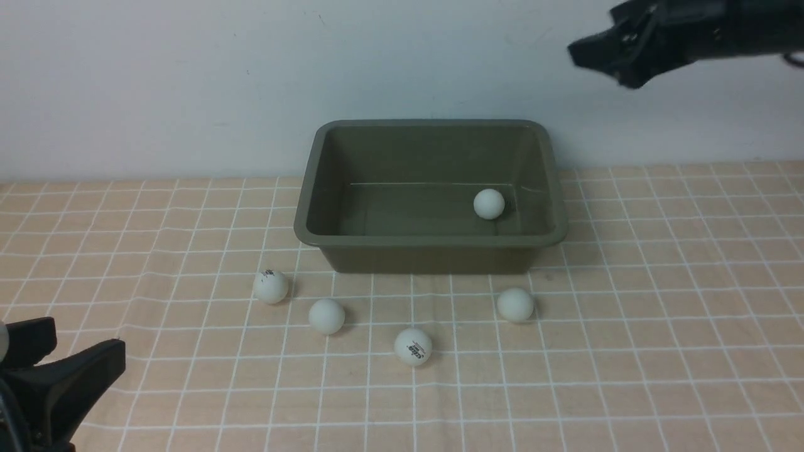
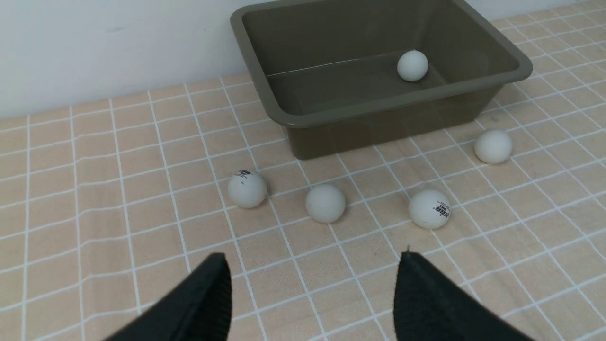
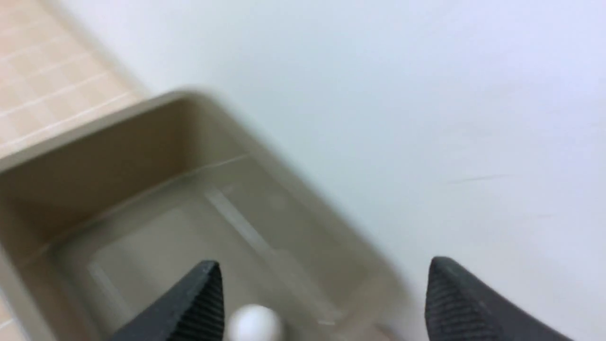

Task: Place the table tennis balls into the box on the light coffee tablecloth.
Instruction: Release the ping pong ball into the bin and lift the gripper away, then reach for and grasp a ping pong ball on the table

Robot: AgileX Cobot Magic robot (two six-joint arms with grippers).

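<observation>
Olive box (image 1: 433, 241) holds one ball (image 1: 488, 204); four balls (image 1: 326, 316) lie on cloth (image 1: 659, 314); I see left gripper (image 2: 313, 258), right gripper (image 3: 325, 263) fingers spread, empty.

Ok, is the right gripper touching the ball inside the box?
Apart. The front view shows the right gripper high in the air, with bare wall between it and the ball lying on the floor of the box. Its jaws stand open.

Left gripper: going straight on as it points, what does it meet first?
Probably the plain ball second from left, before the box; depth is unclear, so the left gripper might touch cloth first.
</observation>
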